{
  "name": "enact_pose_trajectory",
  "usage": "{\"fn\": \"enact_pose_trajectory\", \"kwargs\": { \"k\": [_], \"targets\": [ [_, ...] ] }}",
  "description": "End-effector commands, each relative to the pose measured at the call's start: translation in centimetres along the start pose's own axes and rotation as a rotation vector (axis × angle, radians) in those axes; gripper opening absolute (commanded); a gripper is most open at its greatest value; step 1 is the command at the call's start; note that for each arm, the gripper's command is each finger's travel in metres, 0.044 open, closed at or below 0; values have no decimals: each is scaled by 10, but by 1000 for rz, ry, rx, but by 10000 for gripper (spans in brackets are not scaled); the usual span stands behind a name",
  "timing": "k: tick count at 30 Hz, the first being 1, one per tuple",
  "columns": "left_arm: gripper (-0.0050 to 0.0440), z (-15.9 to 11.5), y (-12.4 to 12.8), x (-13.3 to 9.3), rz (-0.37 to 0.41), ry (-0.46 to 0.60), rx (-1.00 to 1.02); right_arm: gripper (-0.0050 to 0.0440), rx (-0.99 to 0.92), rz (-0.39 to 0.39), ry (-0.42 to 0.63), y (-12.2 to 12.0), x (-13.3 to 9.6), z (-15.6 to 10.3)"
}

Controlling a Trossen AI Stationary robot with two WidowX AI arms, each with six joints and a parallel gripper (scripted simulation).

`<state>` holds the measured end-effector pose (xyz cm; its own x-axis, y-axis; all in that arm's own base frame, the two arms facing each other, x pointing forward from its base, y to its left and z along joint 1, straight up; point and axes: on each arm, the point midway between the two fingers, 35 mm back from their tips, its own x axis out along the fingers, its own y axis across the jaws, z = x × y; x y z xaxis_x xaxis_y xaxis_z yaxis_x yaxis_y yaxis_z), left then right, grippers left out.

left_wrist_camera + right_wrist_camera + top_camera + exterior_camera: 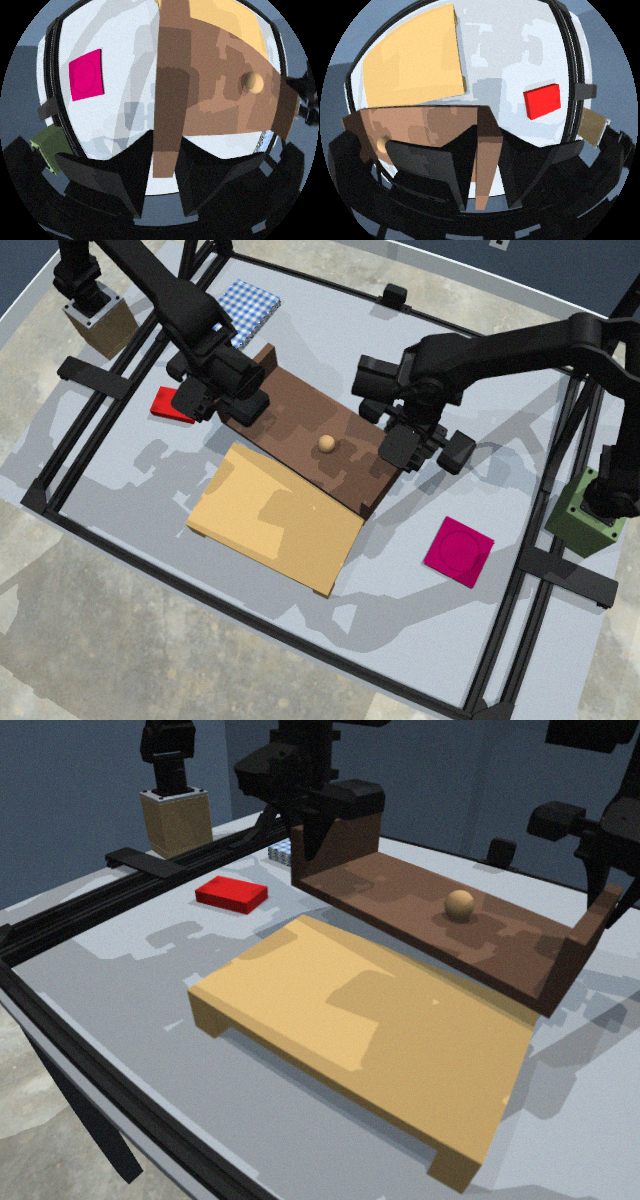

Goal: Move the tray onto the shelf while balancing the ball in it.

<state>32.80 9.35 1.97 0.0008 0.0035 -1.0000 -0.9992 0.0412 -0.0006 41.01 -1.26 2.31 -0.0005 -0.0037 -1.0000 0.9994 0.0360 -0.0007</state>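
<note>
The brown tray point(305, 400) point(413, 869) point(215, 117) point(410, 120) hangs above the table behind the shelf, its near edge close to the shelf's back edge. The tan ball point(326, 443) point(459, 905) point(252, 82) point(383, 145) rests on its floor, nearer the left arm's end. The yellow shelf point(232, 488) point(289, 968) point(225, 12) point(415, 60) carries nothing. My left gripper point(604, 913) point(161, 134) is shut on one tray end wall. My right gripper point(309, 851) point(484, 129) is shut on the opposite end wall. In the top view the gripper bodies hide the fingertips.
A red block point(170, 405) point(231, 894) point(542, 101) lies near the right arm's end. A magenta square point(459, 551) point(86, 75) lies on the left arm's side. A blue checked cloth point(248, 307) lies behind the tray. Black rails point(258, 621) border the table.
</note>
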Motion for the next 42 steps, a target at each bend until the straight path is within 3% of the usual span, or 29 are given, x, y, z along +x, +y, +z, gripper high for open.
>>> {"fn": "enact_pose_trajectory", "kwargs": {
  "k": [1, 11, 17, 28, 34, 42],
  "targets": [
    [20, 2, 0, 0, 3, -18, -1, 20, -1, 3, -17, 0, -2, 2],
    [20, 6, 1, -1, -6, 28, -1, 20, -1, -6, 28, 1, -1, 6],
    [20, 7, 1, 0, 4, -25, -1, 20, -1, 4, -25, 1, -2, 7],
    [20, 11, 2, -1, -6, 28, -1, 20, -1, -6, 28, 2, -1, 11],
    [20, 13, 2, 0, 4, -26, -1, 20, -1, 4, -26, 2, -2, 13],
    [20, 15, 2, 0, 0, -3, -1, 20, -1, 0, -2, 2, -1, 15]
  ]
}}
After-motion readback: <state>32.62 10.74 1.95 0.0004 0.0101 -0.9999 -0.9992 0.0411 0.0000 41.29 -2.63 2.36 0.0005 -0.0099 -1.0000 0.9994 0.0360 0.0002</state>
